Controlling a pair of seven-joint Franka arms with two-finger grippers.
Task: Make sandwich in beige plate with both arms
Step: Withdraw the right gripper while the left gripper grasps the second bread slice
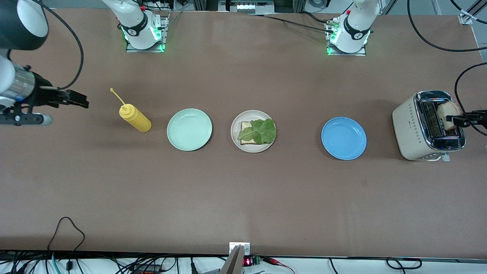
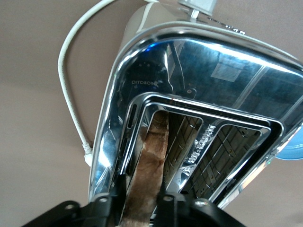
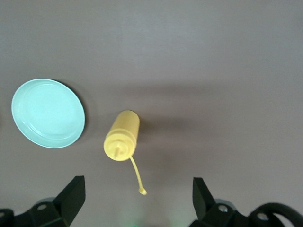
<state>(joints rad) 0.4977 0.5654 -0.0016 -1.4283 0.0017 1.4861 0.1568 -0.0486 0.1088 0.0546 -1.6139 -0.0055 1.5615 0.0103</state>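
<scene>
The left end effector point(image 2: 140, 204) hung over the toaster point(image 1: 428, 125) at the left arm's end of the surface point(image 1: 243, 198), its two fingers pinched on the edge of a toasted bread slice point(image 2: 152, 165) standing in one slot. That grip on the exposed edge looked chosen so the slice could come straight up without scraping the slot walls. The right end effector point(image 3: 137, 201) was moving with its fingers spread wide and empty above the yellow squeeze bottle point(image 3: 122, 135), near the right arm's end.

Between the mint-green plate point(image 1: 189, 129) and the blue plate point(image 1: 343, 138) sat the beige plate point(image 1: 236, 127), holding the unfinished sandwich: one bread slice point(image 1: 245, 141) with a crinkly lettuce leaf point(image 1: 258, 131) laid over it. The top slice was not yet on, so roughly half the build seemed done.
</scene>
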